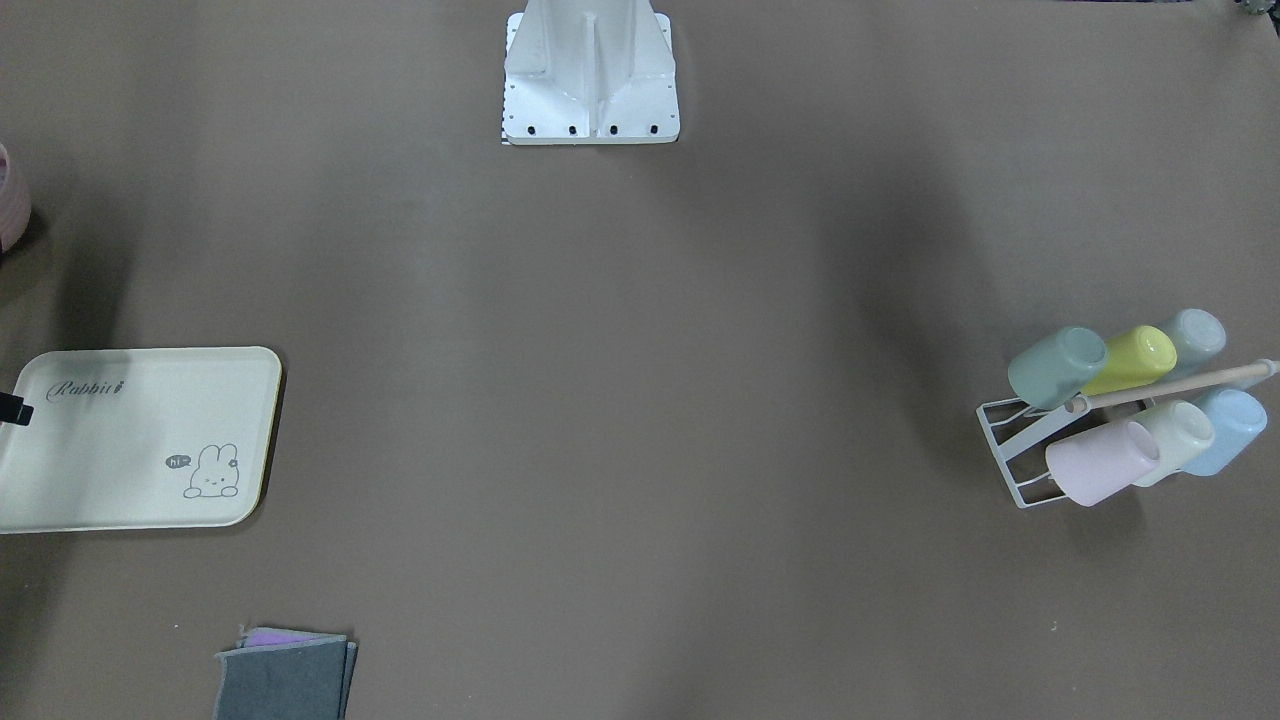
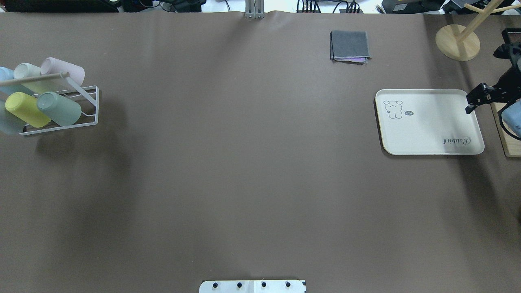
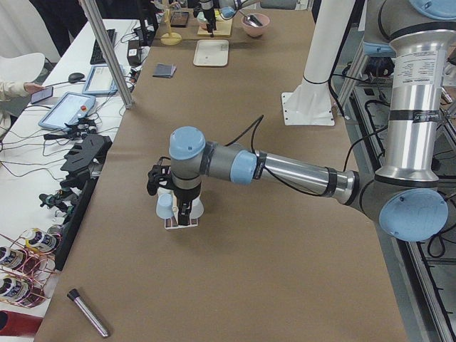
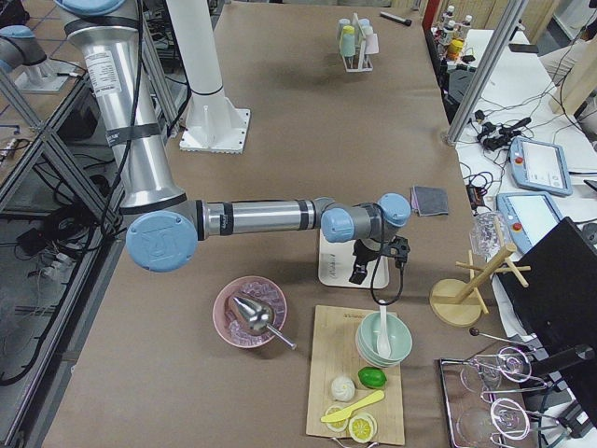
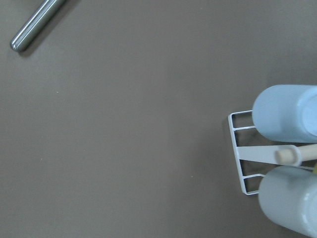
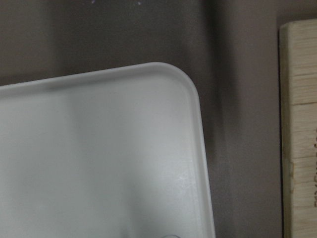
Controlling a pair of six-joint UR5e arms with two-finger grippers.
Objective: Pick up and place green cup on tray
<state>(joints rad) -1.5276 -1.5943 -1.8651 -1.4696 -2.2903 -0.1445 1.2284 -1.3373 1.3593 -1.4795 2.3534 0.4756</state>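
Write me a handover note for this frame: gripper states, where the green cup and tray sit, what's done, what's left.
Left gripper: hangs high up, to the side of the cup rack. It shows only in the side view, and it is open.
Right gripper: over the tray's edge near the Rabbit script. Its jaws are open, and nothing is seen in it.
Green cup: on the rack, tilted, beside the yellow-green cup.
Tray: at the table's far end from the rack, no cup on it.
Done: nothing.
Left: grasp the green cup, lift it off the rack, carry it to the tray, set it down.
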